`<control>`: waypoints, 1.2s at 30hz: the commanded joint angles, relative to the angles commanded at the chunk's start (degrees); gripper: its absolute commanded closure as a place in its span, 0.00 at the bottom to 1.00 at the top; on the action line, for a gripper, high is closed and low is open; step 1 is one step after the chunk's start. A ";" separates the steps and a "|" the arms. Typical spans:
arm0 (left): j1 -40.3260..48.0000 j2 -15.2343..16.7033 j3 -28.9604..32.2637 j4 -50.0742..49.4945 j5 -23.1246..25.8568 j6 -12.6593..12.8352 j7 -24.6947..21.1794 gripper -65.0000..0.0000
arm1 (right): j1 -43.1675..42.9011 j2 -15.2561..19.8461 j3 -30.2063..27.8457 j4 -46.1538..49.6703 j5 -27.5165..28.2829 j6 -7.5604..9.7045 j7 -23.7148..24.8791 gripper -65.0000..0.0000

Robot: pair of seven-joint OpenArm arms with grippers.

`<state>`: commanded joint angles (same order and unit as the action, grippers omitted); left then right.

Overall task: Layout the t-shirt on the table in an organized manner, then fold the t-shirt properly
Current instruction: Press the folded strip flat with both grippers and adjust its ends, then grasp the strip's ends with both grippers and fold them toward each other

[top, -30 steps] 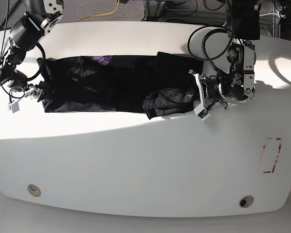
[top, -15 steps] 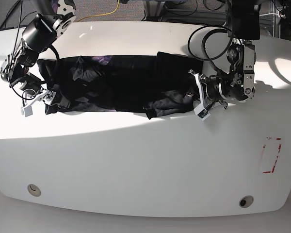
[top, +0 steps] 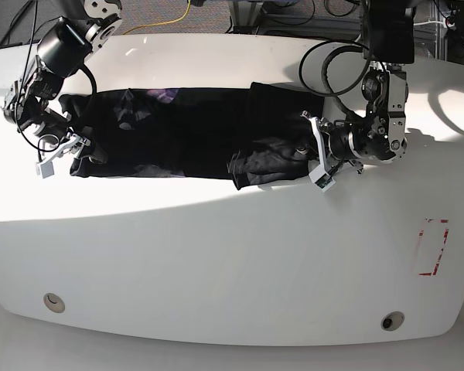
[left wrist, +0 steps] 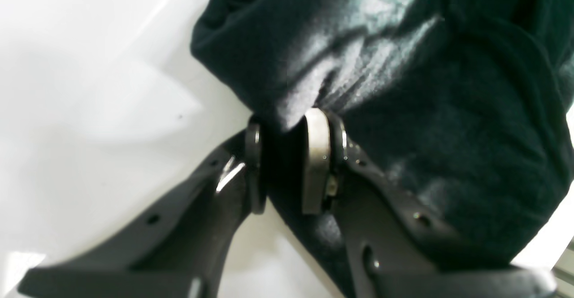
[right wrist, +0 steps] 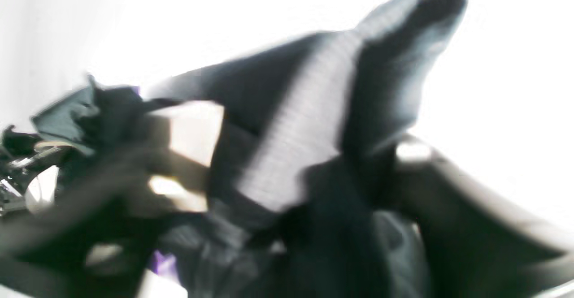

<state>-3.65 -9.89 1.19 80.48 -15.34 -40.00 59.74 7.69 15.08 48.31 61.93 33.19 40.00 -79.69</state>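
Note:
The black t-shirt [top: 193, 131] lies stretched in a long band across the far half of the white table [top: 216, 255], with a bunched fold at its front right [top: 267, 162]. A purple patch [top: 168, 94] shows near its far edge. My left gripper [top: 308, 154] is at the shirt's right end. In the left wrist view it [left wrist: 284, 154] is shut on a fold of the t-shirt [left wrist: 403, 87]. My right gripper [top: 71, 151] is at the shirt's left end. The right wrist view is blurred; there the t-shirt [right wrist: 314, 123] rises between the fingers [right wrist: 412, 154].
A red dashed rectangle [top: 433, 247] marks the table's front right. Two small round holes [top: 54, 302] [top: 392, 320] sit near the front edge. Cables and the arm bases stand behind the table's far edge.
My right gripper has moved from the table's left edge in onto the shirt's left end, and that end has bunched slightly. The left arm has stayed put.

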 joint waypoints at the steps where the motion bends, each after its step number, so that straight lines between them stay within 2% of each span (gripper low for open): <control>1: 0.00 0.00 0.00 0.00 0.00 0.00 0.00 0.84 | -0.09 0.00 0.00 0.00 0.00 0.00 0.00 0.87; 2: 0.00 0.00 0.00 0.00 0.09 0.00 0.00 0.84 | -0.18 0.00 0.00 0.00 0.00 0.00 0.00 0.96; 3: 0.00 0.00 0.00 0.00 0.09 0.00 0.00 0.84 | -0.26 0.00 0.00 0.00 0.00 0.00 0.00 1.00; 8: 0.00 0.00 0.00 0.00 0.09 0.00 0.00 0.84 | -1.32 -0.26 0.00 4.92 -0.09 0.00 -0.09 1.00; 12: 0.00 0.18 0.00 0.00 0.09 0.00 0.00 0.84 | -3.34 -0.97 0.00 14.86 -0.09 0.00 -0.31 1.00; 19: 0.00 0.35 0.09 0.00 0.09 0.00 0.00 0.84 | -5.80 -4.57 -0.44 33.58 -0.09 0.00 -0.31 1.00; 24: 0.00 0.53 2.90 0.00 -0.09 0.00 0.00 0.84 | -7.38 -5.80 -7.03 44.66 0.00 0.00 -0.31 1.00; 27: 0.00 1.67 4.40 0.00 -0.09 0.00 0.00 0.84 | -7.82 -6.86 -9.76 48.00 0.00 0.00 -0.31 1.00; 36: -1.85 6.07 4.92 -0.09 0.18 0.00 0.09 0.84 | -7.47 -10.37 -15.47 50.90 0.00 0.00 -0.31 1.00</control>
<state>-5.49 -3.82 6.11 80.40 -15.16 -40.00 59.82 0.22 4.70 32.84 112.84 33.19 40.00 -80.00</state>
